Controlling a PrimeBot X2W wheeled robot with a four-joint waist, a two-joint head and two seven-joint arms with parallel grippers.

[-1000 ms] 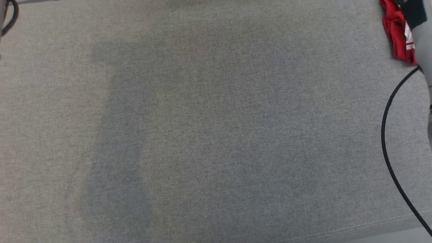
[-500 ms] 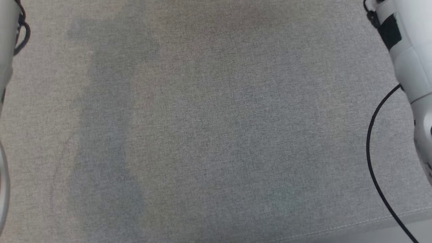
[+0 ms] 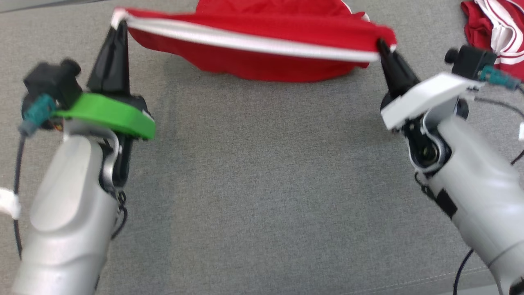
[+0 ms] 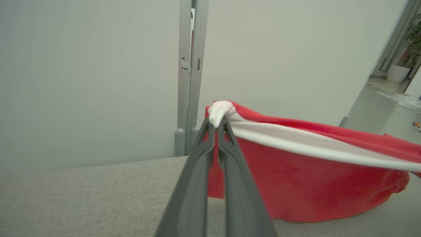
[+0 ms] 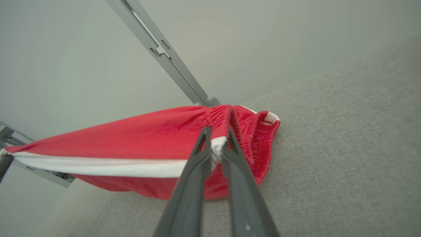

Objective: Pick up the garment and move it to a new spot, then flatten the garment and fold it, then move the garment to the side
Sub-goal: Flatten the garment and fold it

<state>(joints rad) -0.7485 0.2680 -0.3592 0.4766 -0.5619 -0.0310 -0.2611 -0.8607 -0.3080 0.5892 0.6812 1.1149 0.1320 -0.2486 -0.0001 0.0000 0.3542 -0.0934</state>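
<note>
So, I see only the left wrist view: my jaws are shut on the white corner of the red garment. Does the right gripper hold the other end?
Observer: Yes. The right gripper is shut on the red garment, at the far end of its white stripe.
Operator: Is another thing lying near there?
Observer: A second red and white garment lies crumpled beyond the right gripper, apart from yours.
Operator: And which part is beside the right jaws?
Observer: A gathered elastic-looking band, bunched just above the grey fabric surface.
</note>
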